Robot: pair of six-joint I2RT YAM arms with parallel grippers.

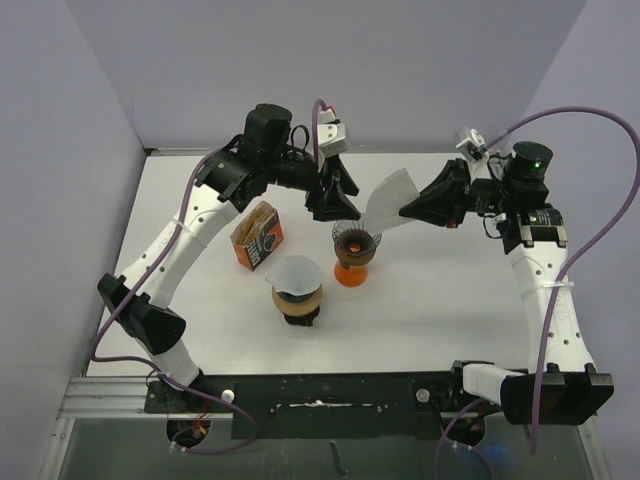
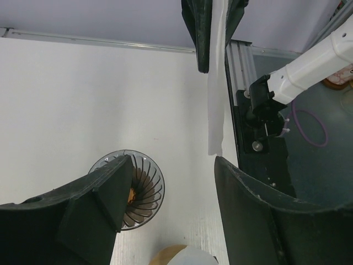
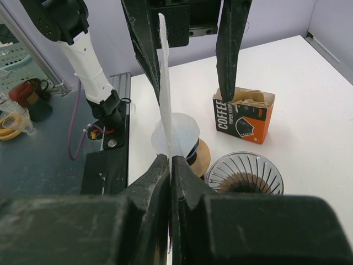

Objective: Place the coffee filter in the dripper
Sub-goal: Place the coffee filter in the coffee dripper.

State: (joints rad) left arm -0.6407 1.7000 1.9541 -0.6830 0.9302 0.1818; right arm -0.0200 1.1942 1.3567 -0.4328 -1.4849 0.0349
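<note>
The coffee filter [image 1: 392,198] is being held up in the air by the right tool [image 1: 408,211], just right of the middle of the top view. The 2 fingers of this tool are being pressed shut on the filter's edge, and this is being shown best at the bottom of the right wrist view. The filter is white and flat, and only its thin edge is being seen in both wrist views.

The dripper [image 1: 352,238] is being carried by an orange stand [image 1: 351,272] on the white tabletop [image 1: 450,300], in the middle of the top view. The filter is being kept just above and to the right of it there, and it is not yet being set inside.

The left tool [image 1: 334,210] is being held open just above the dripper in the top view. Its 2 fingers are being spread wide, and nothing is being gripped by them. In the left wrist view the filter's lower end is being shown right by the tip of the finger on the right side of the frame. Whether they are touching cannot be told.

An orange and black box [image 1: 258,236] marked COFFEE is being seen left of the dripper. A brown pot [image 1: 297,305] is being topped by a second white filter [image 1: 297,273], below and left of the dripper.
</note>
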